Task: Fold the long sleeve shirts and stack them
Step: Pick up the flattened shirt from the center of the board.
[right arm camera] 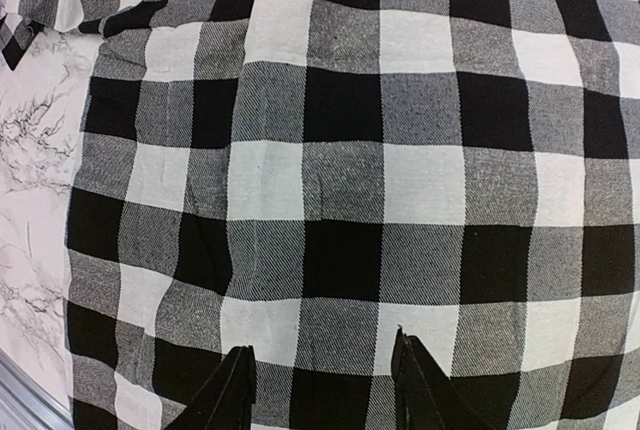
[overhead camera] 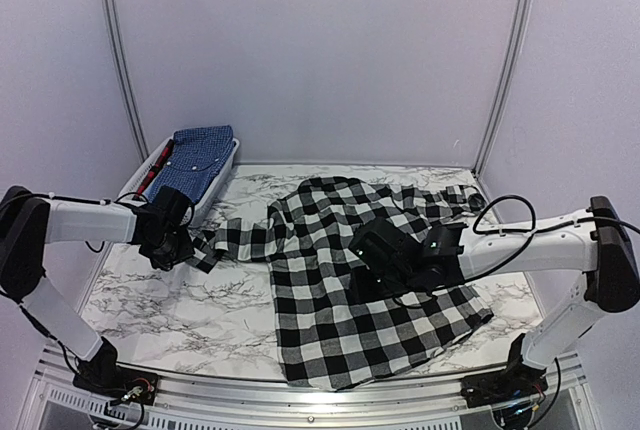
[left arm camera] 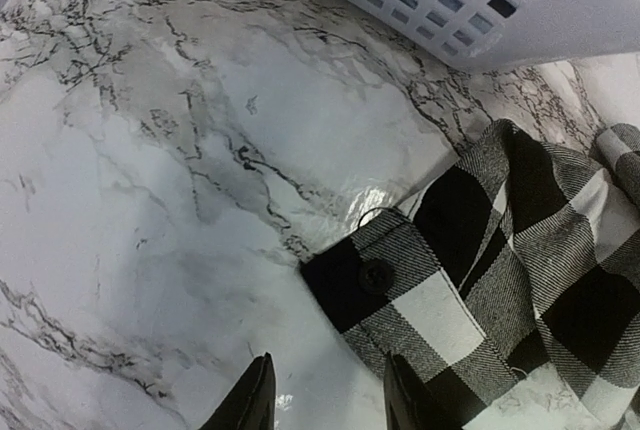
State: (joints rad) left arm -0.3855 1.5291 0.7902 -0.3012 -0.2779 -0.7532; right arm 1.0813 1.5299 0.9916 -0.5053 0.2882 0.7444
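Note:
A black-and-white checked long sleeve shirt [overhead camera: 330, 280] lies spread on the marble table, its left sleeve stretched toward the left. The sleeve's buttoned cuff [left arm camera: 395, 285] lies flat just ahead of my left gripper [left arm camera: 325, 395], which is open and empty above the bare table at the cuff's end [overhead camera: 170, 240]. My right gripper [right arm camera: 325, 380] is open and empty, hovering over the shirt's body [right arm camera: 380, 180] near its right middle [overhead camera: 385, 260]. A blue fine-print shirt [overhead camera: 200, 155] lies in the white basket.
The white slotted basket [overhead camera: 225, 175] stands at the back left, its wall close behind the cuff in the left wrist view [left arm camera: 480, 10]. A red-and-black object [overhead camera: 153, 168] lies at the basket's left rim. Black cable [overhead camera: 500, 205] loops by the right arm.

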